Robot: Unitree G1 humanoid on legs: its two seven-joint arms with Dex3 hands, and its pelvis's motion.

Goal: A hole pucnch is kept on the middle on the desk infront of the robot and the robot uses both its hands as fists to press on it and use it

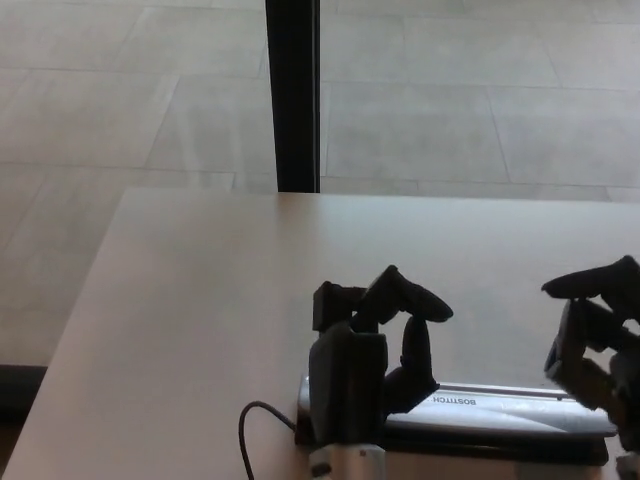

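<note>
The hole punch (470, 412) lies across the near edge of the desk, with a silver lever and a dark base. My left hand (365, 360) stands over the punch's left end, its fingers curled into a fist and the lower fingertips above the lever. My right hand (600, 335) hangs at the picture's right edge, above the punch's right end. It is also curled and partly cut off by the frame. I cannot tell whether it touches the lever.
The pale desk (200, 300) stretches ahead; its far edge and left edge drop to a tiled floor. A black post (292, 95) stands just beyond the far edge. A thin black cable (248, 432) loops by my left wrist.
</note>
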